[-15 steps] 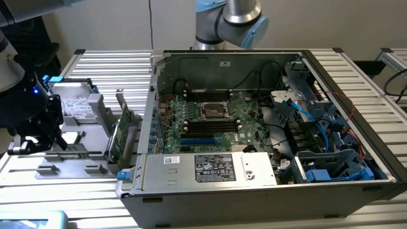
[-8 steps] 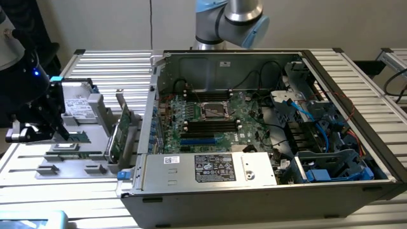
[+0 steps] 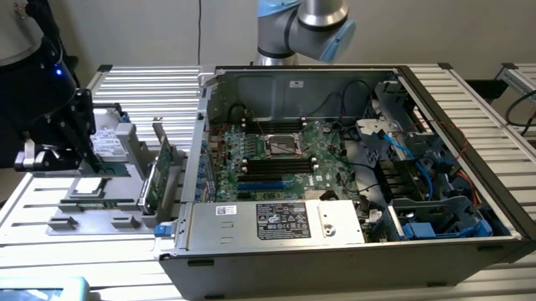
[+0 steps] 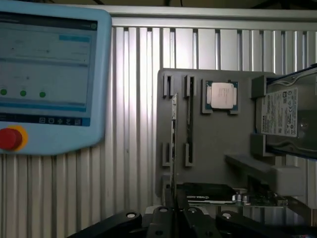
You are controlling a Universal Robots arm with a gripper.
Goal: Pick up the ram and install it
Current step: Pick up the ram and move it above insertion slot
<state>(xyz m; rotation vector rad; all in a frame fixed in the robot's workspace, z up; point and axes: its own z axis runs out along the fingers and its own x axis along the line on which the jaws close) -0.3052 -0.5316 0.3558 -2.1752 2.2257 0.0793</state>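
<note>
My gripper [image 4: 174,216] is shut on the ram [image 4: 174,130], a thin stick seen edge-on that reaches out from the fingertips over the grey parts tray [image 4: 218,144]. In the exterior view the dark gripper [image 3: 81,164] hangs over that tray [image 3: 92,219] at the exterior view's left, well apart from the open computer case [image 3: 352,251]. The motherboard [image 3: 314,179] lies flat inside the case, with long black memory slots [image 3: 272,164] beside the processor socket [image 3: 283,145].
On the tray are a second dark stick [image 4: 190,114] in a slot, a processor [image 4: 221,95], a hard drive [image 4: 285,115] and an upright green expansion card [image 3: 160,168]. A teach pendant [image 4: 49,74] lies beside the tray. Cables and drive cages crowd the case's right side.
</note>
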